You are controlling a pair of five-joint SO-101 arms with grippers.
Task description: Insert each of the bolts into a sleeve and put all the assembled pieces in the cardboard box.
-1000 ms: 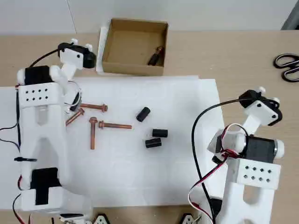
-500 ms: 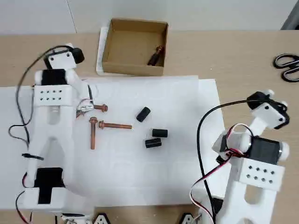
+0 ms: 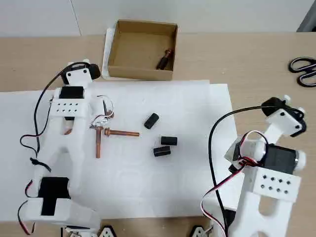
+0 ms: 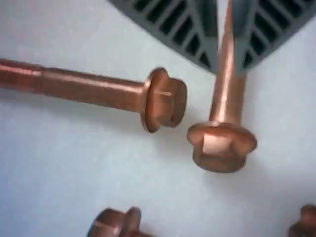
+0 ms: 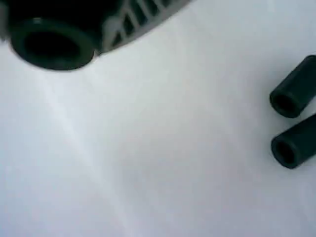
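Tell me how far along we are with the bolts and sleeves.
Done: one assembled piece lies in the cardboard box. In hand: the left gripper has its jaws shut on a bolt; the right gripper seems to hold a sleeve. Left: three more bolts and three loose sleeves lie on the paper, none joined yet.

table (image 3: 256, 54) | white sheet (image 3: 148, 187) | cardboard box (image 3: 139, 73) | scissors (image 3: 306, 70), seemingly 1 pair

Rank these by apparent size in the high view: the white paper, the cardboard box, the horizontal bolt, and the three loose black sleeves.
1. white paper
2. cardboard box
3. horizontal bolt
4. upper sleeve, middle sleeve and lower sleeve: they look alike, so unranked.
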